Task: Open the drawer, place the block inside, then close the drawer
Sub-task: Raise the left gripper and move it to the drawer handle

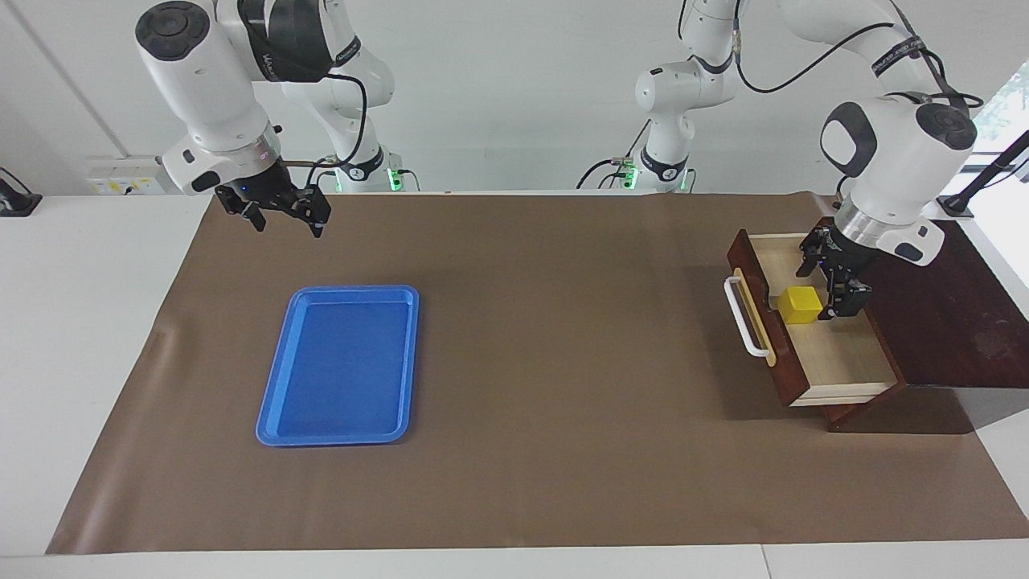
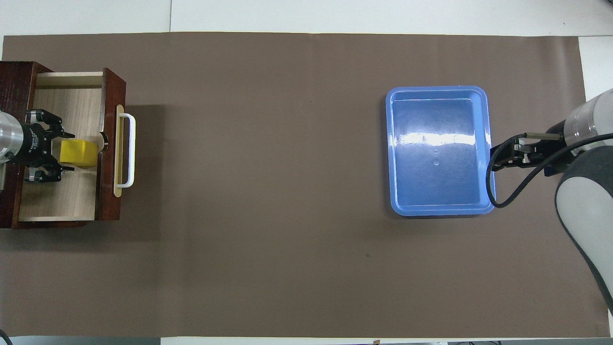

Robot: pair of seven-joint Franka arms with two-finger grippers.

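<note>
The block (image 1: pixel 800 305) lies inside the open drawer (image 1: pixel 836 354), on its pale floor close against the front panel that carries the white handle (image 1: pixel 744 327). The left gripper (image 1: pixel 832 283) is over the drawer, its jaws spread apart with the block just beside the fingertips, apparently let go.

One risk is that a finger catches the block as the arm lifts and tips it. Another is the drawer wall or the dark box (image 1: pixel 957 314) striking the gripper if the push starts too early.

The overhead view shows the fingers splayed either side of the block; the facing view shows that they reach down into the drawer.

The right gripper (image 1: pixel 283 207) waits raised near the blue tray (image 1: pixel 277 402), jaws wide open.
</note>
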